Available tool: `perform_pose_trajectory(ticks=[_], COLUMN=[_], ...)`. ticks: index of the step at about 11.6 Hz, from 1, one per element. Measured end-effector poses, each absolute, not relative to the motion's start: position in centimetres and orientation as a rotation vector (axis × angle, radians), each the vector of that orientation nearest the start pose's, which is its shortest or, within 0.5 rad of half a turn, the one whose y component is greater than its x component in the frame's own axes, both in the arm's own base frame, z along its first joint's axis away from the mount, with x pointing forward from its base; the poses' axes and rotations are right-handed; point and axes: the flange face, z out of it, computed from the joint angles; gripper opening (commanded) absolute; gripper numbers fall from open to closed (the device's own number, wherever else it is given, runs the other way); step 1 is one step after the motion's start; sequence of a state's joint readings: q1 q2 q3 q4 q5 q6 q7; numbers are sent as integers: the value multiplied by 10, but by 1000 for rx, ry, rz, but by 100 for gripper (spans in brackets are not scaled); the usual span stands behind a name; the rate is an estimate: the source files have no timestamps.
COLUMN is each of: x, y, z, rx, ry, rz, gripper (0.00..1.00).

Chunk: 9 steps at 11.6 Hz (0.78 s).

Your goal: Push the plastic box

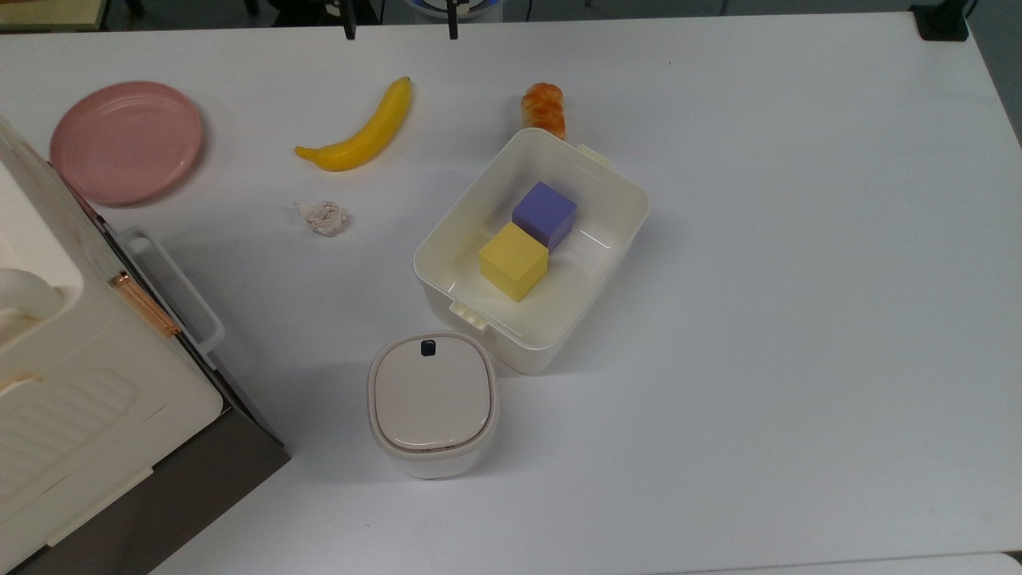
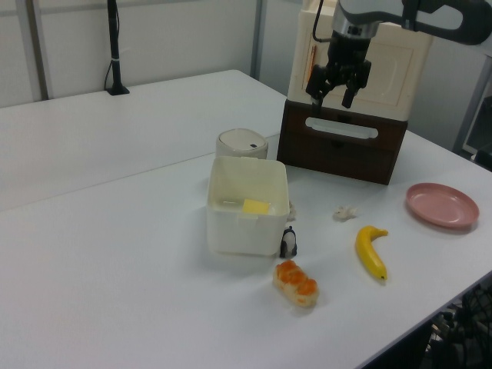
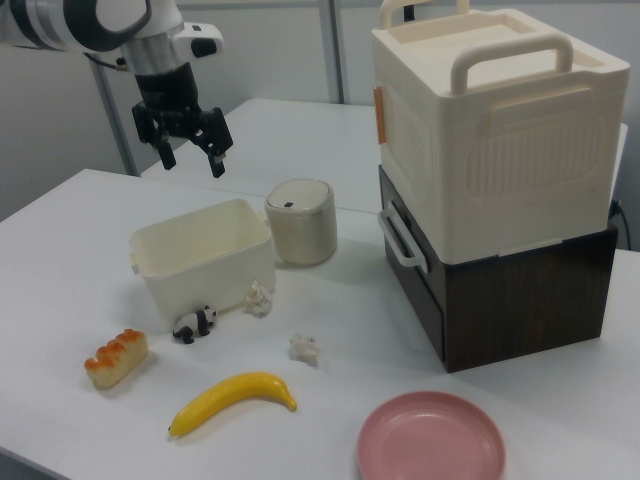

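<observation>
The plastic box (image 1: 523, 351) is a cream-white lidless tub at mid-table, holding a purple cube (image 1: 544, 212) and a yellow cube (image 1: 512, 259). It also appears in the left view (image 2: 242, 231) and the right view (image 3: 205, 270). My gripper (image 2: 330, 100) hangs open and empty, high above the table. In the right view the gripper (image 3: 190, 162) is above and behind the box's left end, well clear of it. In the top view the gripper (image 1: 401, 30) shows as two dark fingertips at the top edge.
A small lidded bin (image 1: 432, 402) nearly touches the box's near corner. A bread roll (image 1: 544, 108) lies against its far corner, with a panda figure (image 2: 288, 242) beside it. A banana (image 1: 363, 132), a crumpled scrap (image 1: 323, 217), a pink plate (image 1: 126, 140) and a big cream appliance (image 1: 72, 383) fill the top view's left.
</observation>
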<state>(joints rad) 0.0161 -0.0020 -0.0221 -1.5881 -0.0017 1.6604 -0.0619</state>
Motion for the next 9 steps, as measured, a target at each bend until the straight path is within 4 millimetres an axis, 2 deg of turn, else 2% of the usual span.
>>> perform_pose_trajectory(ticks=[2,5,6,9], x=[563,564,567,585], y=[-3,-5,-6,-7], z=[614,589,579,545], rx=[-3135,-3067,-3043,-3025], ry=[-275,-755,-865,-996], rz=[-79,4,38,83], gripper=[100,100,100,100])
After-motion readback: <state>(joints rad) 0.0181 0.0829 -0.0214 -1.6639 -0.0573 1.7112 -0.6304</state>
